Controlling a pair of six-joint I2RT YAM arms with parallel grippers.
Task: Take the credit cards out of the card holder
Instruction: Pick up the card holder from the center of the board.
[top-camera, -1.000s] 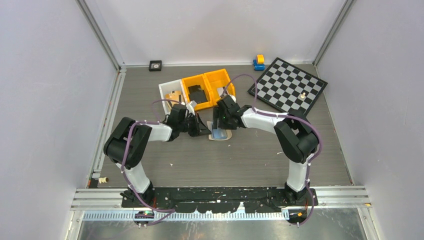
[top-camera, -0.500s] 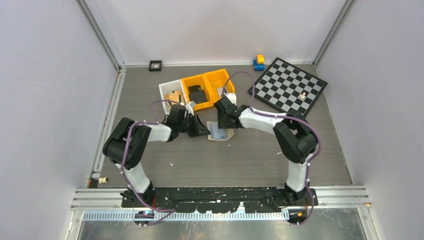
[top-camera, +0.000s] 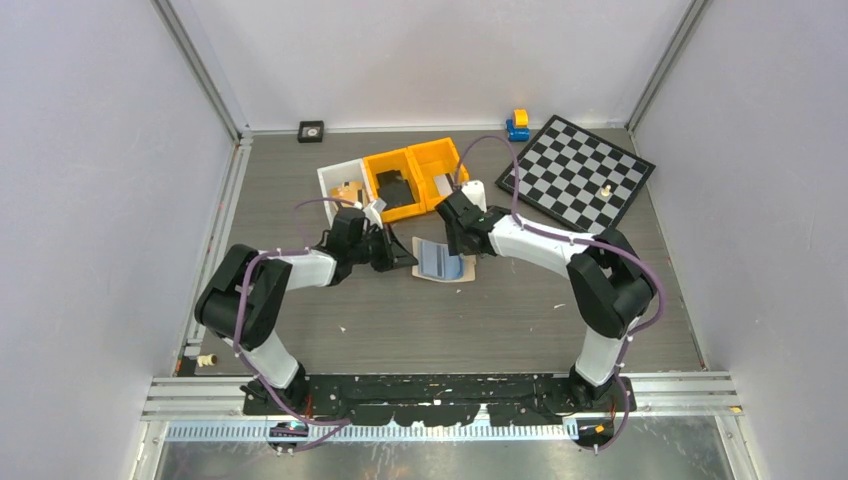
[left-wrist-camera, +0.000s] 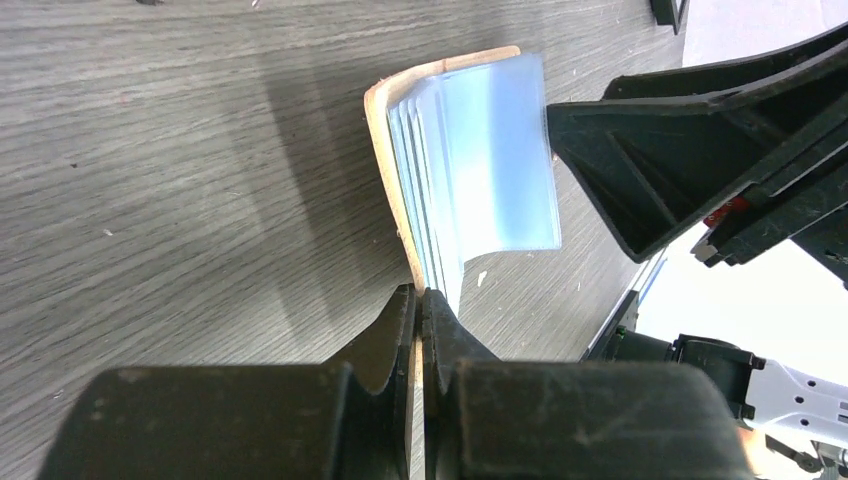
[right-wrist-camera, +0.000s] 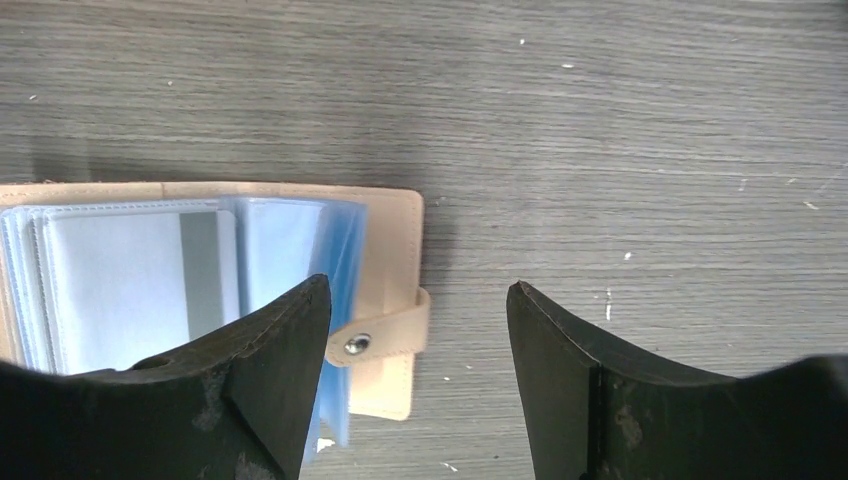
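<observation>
- The small beige bifold card holder (top-camera: 443, 262) is held open just above the grey wood-grain table (right-wrist-camera: 620, 120), between the two arms. Its bluish see-through pocket leaves (left-wrist-camera: 495, 150) are fanned up.
- The left gripper (left-wrist-camera: 418, 310) is pinched tight on the edge of the tan cover, which looks like a sound anchor.
- The right gripper (right-wrist-camera: 418, 290) hangs empty with its jaws spread wide. One finger is over the pocket leaves, the other over bare table, with the tan snap strap (right-wrist-camera: 375, 340) between them.
- A light grey plastic card with a dark stripe (right-wrist-camera: 150, 270) sits inside the top pocket; no card lies out on the table.
- The step in hand is probably gripping that card. The right jaws should narrow and approach the pocket's open edge, though I cannot tell which edge that is.
- Pinch the card alone, not the film, and draw it out along the leaf's plane while the left grip keeps the cover still.
</observation>
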